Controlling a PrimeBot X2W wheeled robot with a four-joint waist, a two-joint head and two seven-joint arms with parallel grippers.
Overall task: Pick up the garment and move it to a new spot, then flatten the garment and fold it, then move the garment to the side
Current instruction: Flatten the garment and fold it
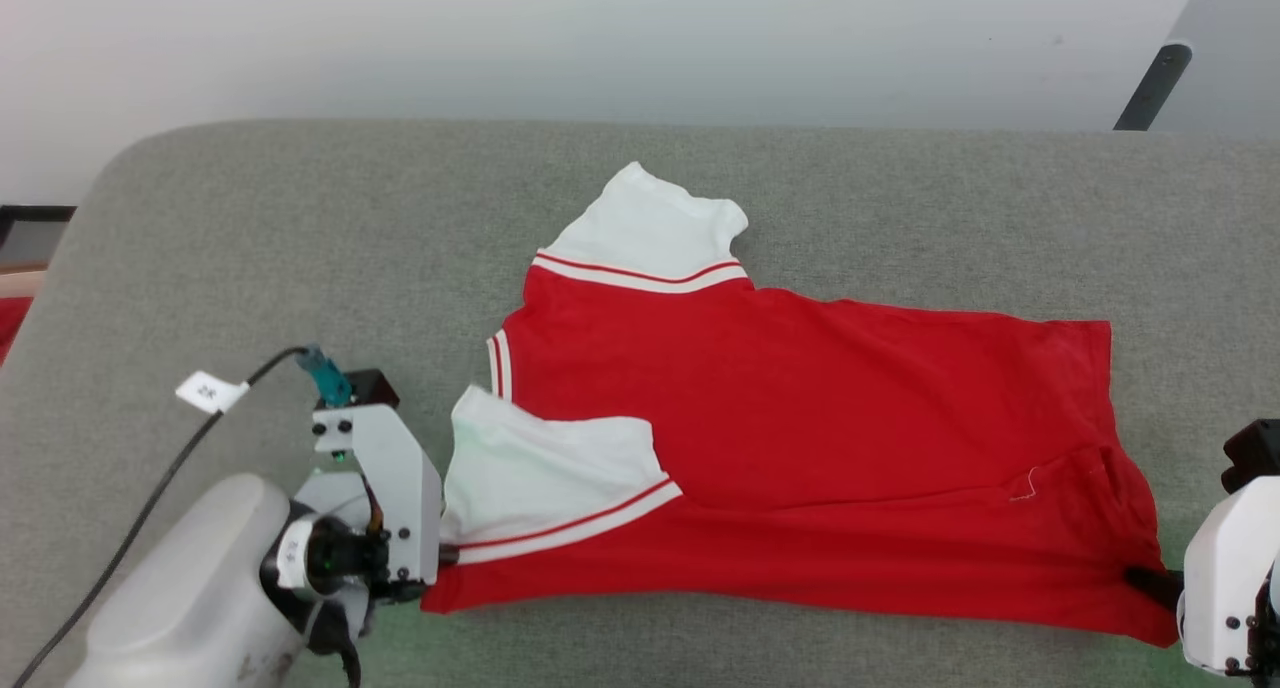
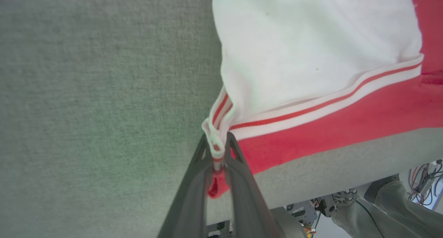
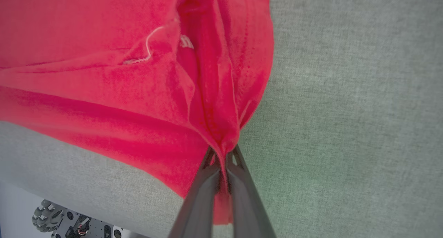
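Note:
The garment (image 1: 800, 408), red with white sleeves and red-white striped trim, lies spread across the grey padded table (image 1: 300, 248), collar end to the left, hem to the right; no lettering shows. Its near long edge is folded up over the body. My left gripper (image 1: 445, 556) is shut on the striped trim by the near white sleeve (image 2: 216, 146). My right gripper (image 1: 1140, 578) is shut on the bunched red hem corner (image 3: 223, 146) at the near right.
The table's near edge runs close below the garment (image 2: 328, 175). A black cable with a white tag (image 1: 212, 392) trails over the table at the left. A dark leaning bar (image 1: 1152, 86) stands at the far right. The robot's base and wheel (image 3: 45, 213) sit below the table edge.

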